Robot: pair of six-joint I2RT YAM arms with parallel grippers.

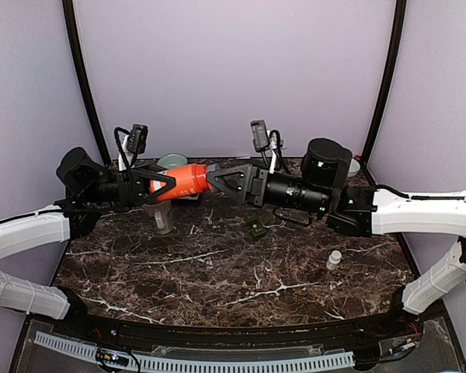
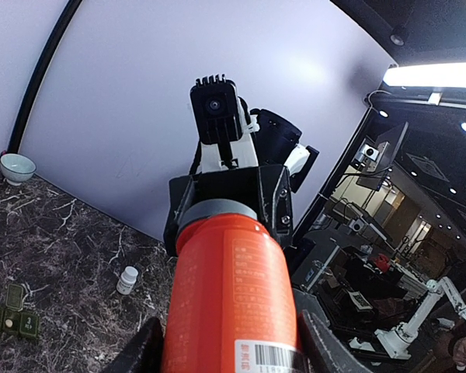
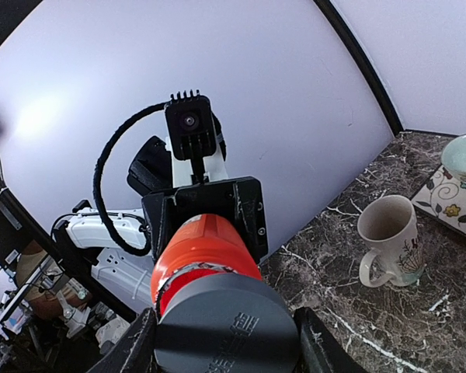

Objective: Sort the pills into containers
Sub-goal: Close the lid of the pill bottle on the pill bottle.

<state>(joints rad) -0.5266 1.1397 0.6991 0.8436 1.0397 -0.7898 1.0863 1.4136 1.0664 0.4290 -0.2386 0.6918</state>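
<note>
"How are the arms posed?"

"Both stretch level above the table [image 1: 217, 272], wrists meeting nose to nose."

"And the grips?"

"The left end effector [image 1: 168, 186] is clamped round the orange bottle [image 1: 188, 180]. The right end effector [image 1: 216, 180] is closed on its grey cap [image 3: 225, 330]."

"Anything else?"

"A green pack [image 1: 256, 227] lies below the right end effector."

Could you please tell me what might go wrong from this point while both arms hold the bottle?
The orange bottle lies sideways in mid-air, left gripper on its body, right gripper on the grey cap. If the cap comes off like this, any pills inside could spill onto the table. If either grip slips, the bottle may drop onto the mug near it.
</note>
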